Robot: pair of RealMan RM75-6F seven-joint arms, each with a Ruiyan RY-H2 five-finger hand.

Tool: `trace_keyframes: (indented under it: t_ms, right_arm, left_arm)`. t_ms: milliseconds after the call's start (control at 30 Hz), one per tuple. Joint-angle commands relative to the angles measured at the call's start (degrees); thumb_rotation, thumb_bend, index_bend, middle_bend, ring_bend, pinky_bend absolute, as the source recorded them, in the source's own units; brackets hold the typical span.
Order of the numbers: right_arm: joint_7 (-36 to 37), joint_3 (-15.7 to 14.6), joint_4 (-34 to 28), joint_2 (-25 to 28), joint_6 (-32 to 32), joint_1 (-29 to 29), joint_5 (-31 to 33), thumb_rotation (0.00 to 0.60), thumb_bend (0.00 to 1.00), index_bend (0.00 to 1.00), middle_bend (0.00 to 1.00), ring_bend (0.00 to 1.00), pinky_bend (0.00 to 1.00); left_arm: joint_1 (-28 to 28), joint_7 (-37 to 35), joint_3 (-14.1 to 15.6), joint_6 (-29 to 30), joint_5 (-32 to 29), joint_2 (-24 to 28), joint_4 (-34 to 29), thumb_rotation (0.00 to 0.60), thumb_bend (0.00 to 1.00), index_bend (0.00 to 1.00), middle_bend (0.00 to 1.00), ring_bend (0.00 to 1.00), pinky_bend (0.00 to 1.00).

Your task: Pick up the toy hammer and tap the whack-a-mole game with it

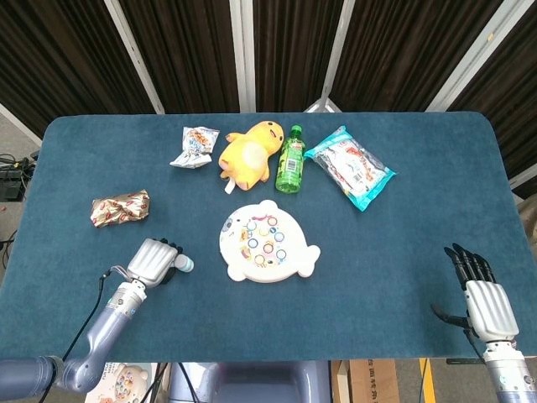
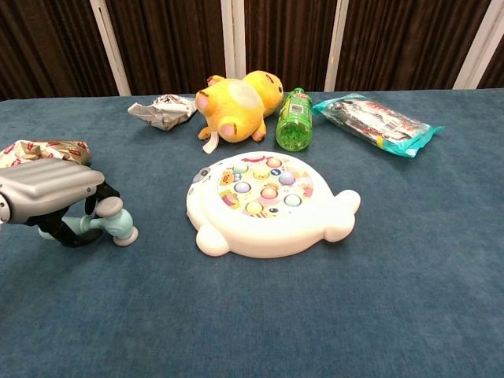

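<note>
My left hand point(image 1: 153, 261) point(image 2: 50, 197) grips the pale blue toy hammer point(image 2: 109, 222), whose head point(image 1: 184, 265) pokes out to the right of the fingers, low over the cloth. The white whack-a-mole game point(image 1: 265, 243) point(image 2: 264, 205), with coloured buttons on top, lies at the table's middle, a short gap right of the hammer head. My right hand point(image 1: 484, 295) hovers near the front right corner with fingers spread and nothing in it, seen only in the head view.
Along the back lie a crumpled silver wrapper point(image 1: 194, 148), a yellow plush duck point(image 1: 249, 152), a green bottle point(image 1: 290, 159) and a blue snack bag point(image 1: 350, 166). A shiny red-patterned packet point(image 1: 120, 207) sits behind my left hand on the blue table point(image 1: 394, 252).
</note>
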Motion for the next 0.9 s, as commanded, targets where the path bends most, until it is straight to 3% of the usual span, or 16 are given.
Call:
trace_keyframes:
  t_ms: [33,900]
  right_arm:
    - [0.0,0.0,0.0,0.0,0.0,0.0,0.0,0.6,0.22,0.0,0.0,0.0,0.0]
    - [0.1,-0.2,-0.2,0.2,-0.3,0.0,0.0,0.6,0.22,0.0,0.0,0.0,0.0]
  left_arm:
    - [0.2,0.8,-0.3,-0.2,-0.8,0.2,-0.3,0.6,0.58,0.51,0.42,0.36,0.52]
    - [1.6,4.3,-2.4,0.8,-2.2,0.4,-1.2,0.6,0.25,0.37,0.33,0.3,0.46]
